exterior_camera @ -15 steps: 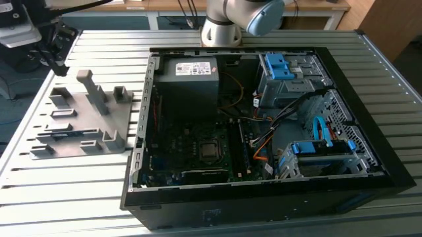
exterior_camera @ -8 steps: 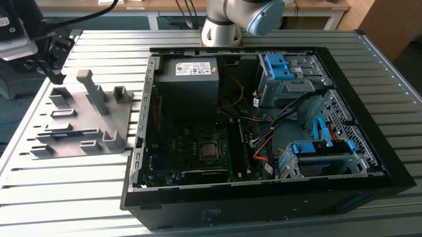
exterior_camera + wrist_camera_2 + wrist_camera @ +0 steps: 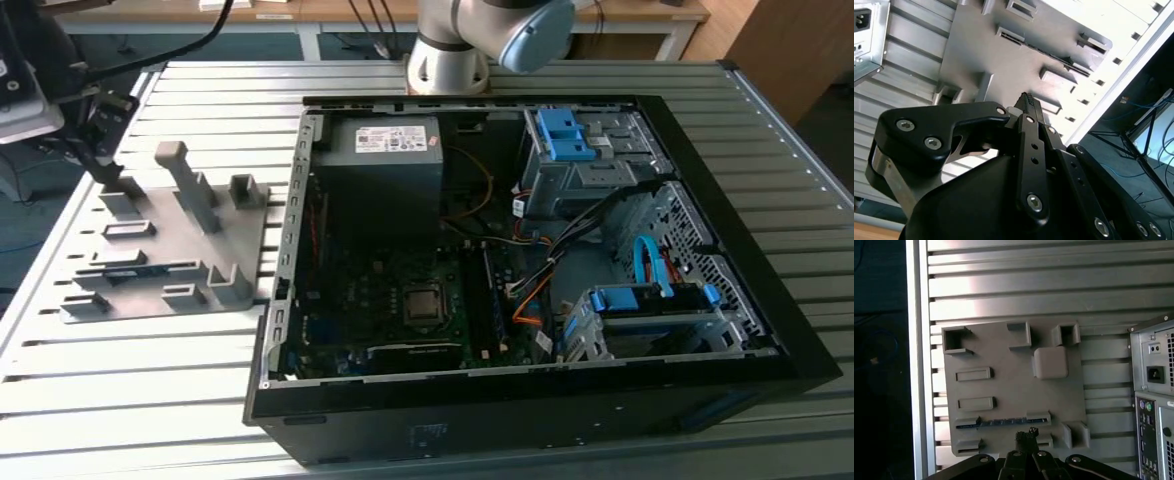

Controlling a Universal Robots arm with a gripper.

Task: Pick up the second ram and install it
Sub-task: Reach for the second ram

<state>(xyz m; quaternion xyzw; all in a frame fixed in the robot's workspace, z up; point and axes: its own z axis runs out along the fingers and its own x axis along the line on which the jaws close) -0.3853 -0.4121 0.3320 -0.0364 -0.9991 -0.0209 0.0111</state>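
Note:
The second ram [image 3: 1003,423] is a thin blue-green strip standing on edge in a long slot of the grey slotted tray [image 3: 1004,380]. In the exterior view the ram [image 3: 120,266] shows as a dark strip in the near half of the tray [image 3: 174,225]. My gripper [image 3: 1027,434] hangs over the tray, close to the ram but apart from it. Its black fingertips [image 3: 1027,101] are together with nothing between them. In the exterior view the gripper [image 3: 112,176] is at the tray's far corner on the exterior view's left.
An open black computer case [image 3: 534,250] lies to the exterior view's right of the tray, with its motherboard [image 3: 414,300], power supply [image 3: 384,150] and blue drive brackets [image 3: 574,135] exposed. The case's rear panel [image 3: 1154,390] stands near the tray. Everything rests on a ribbed metal table [image 3: 134,400].

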